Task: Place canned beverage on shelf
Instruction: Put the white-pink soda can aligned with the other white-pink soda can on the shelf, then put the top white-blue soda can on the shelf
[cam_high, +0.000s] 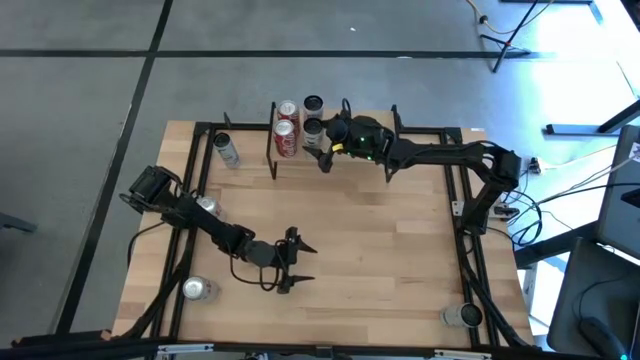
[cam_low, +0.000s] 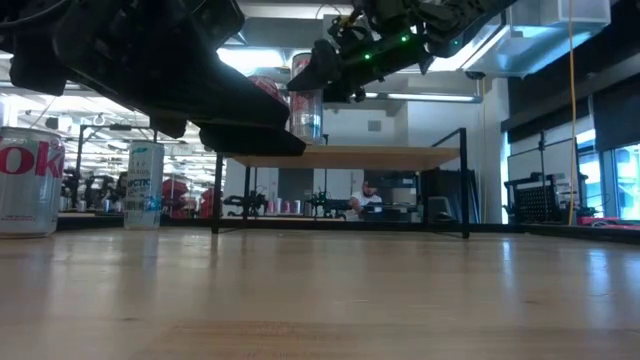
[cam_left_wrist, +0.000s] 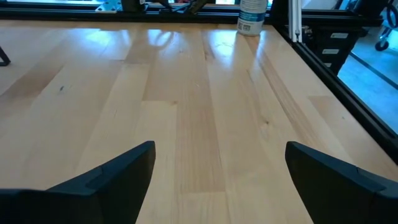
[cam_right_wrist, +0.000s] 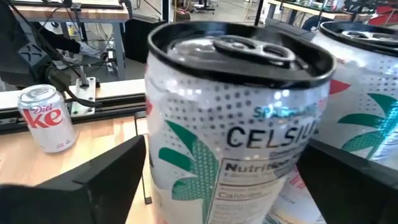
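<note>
The shelf (cam_low: 340, 157), a light plank on a thin black frame, stands at the table's far middle. Two red cans (cam_high: 287, 125) and two dark-topped cans (cam_high: 313, 103) stand on it. My right gripper (cam_right_wrist: 224, 149) reaches in from the table's right and is open around a white Celsius can (cam_right_wrist: 236, 124) at the shelf top; the can also shows in the high view (cam_high: 312, 128) and the low view (cam_low: 305, 105). My left gripper (cam_high: 300, 260) hovers open and empty over the table's near middle; the left wrist view (cam_left_wrist: 217, 155) shows only bare tabletop between its fingers. My right gripper has the Celsius can between its two open fingers, one finger (cam_right_wrist: 106, 180) on either side, below the can's top rim. The fingers come from the table's right, slanting down. The can is about upright, its bottom (cam_low: 305, 138) right at the shelf plank; whether it touches, I cannot tell.
A second Celsius can (cam_right_wrist: 367, 93) stands close beside the one between my right gripper's fingers. A Diet Coke can (cam_low: 25, 180) and a tall white can (cam_low: 145, 185) stand at the table's left. More cans stand near the front corners (cam_high: 197, 290) (cam_high: 462, 316). A black frame (cam_high: 465, 200) rims the table.
</note>
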